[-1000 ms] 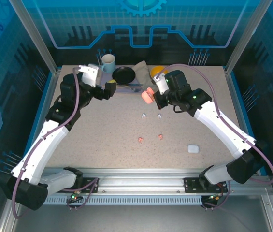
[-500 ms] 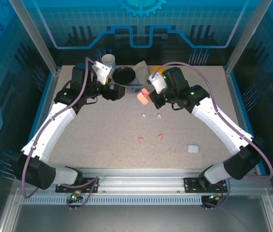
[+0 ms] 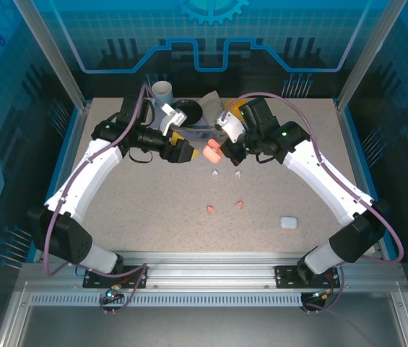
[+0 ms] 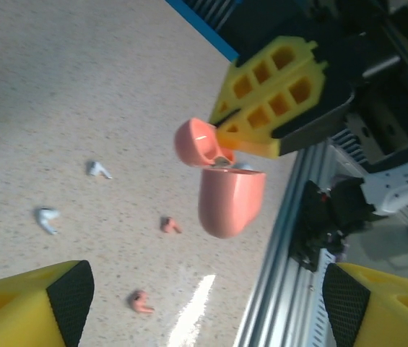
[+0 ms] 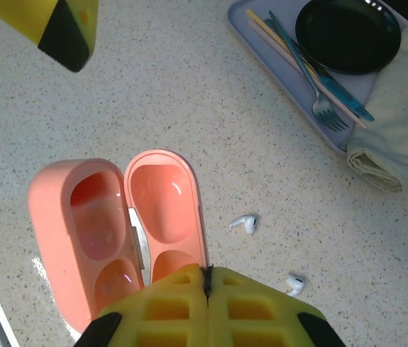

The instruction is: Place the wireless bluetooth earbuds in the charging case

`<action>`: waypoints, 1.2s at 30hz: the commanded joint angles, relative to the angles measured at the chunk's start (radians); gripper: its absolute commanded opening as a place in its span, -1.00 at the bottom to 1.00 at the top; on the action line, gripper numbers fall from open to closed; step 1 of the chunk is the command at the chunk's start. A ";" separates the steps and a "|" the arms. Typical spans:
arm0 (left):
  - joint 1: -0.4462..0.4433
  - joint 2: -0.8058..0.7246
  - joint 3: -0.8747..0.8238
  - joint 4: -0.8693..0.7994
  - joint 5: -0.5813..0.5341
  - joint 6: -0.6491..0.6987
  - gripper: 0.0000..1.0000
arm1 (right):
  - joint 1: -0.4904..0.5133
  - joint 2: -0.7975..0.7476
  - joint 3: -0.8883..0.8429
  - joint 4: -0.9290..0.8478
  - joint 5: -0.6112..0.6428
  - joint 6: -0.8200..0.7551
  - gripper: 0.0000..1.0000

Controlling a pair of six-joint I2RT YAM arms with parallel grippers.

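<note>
My right gripper (image 3: 223,150) (image 5: 206,273) is shut on the rim of one half of the pink charging case (image 3: 212,150) (image 5: 110,224), which hangs open above the table, both hollows bare. In the left wrist view the case (image 4: 231,201) dangles from the right gripper's yellow fingers (image 4: 268,101). My left gripper (image 3: 180,150) (image 4: 207,311) is open just left of the case, nothing between its pads. Two white earbuds (image 3: 215,173) (image 3: 237,174) (image 5: 245,223) (image 5: 294,283) lie on the table below the case. Two pink earbuds (image 3: 209,209) (image 3: 240,205) (image 4: 169,225) (image 4: 140,301) lie nearer the front.
A white case (image 3: 287,223) sits shut at the front right. At the back stands a grey tray (image 5: 261,43) with a fork, chopsticks, a black bowl (image 5: 346,32) and a folded cloth (image 5: 398,123). A light blue cup (image 3: 163,91) stands behind the left arm.
The left arm has swung right until its gripper is beside the pink case, and its jaws have narrowed a little. The right gripper has carried the case slightly left.
</note>
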 commanded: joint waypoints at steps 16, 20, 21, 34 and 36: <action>-0.002 0.172 0.093 -0.213 0.161 0.108 0.47 | 0.061 0.058 0.028 -0.044 -0.032 -0.065 -1.00; -0.011 0.191 0.066 -0.208 0.160 0.110 0.41 | 0.065 0.078 0.028 -0.034 -0.028 -0.070 -1.00; -0.013 0.196 0.060 -0.203 0.162 0.108 0.40 | 0.066 0.082 0.028 -0.029 -0.029 -0.069 -1.00; -0.016 0.255 0.046 -0.218 0.194 0.129 0.18 | 0.063 0.125 0.061 -0.009 -0.031 -0.071 -1.00; -0.016 0.262 0.045 -0.221 0.199 0.132 0.15 | 0.061 0.127 0.066 -0.006 -0.037 -0.070 -1.00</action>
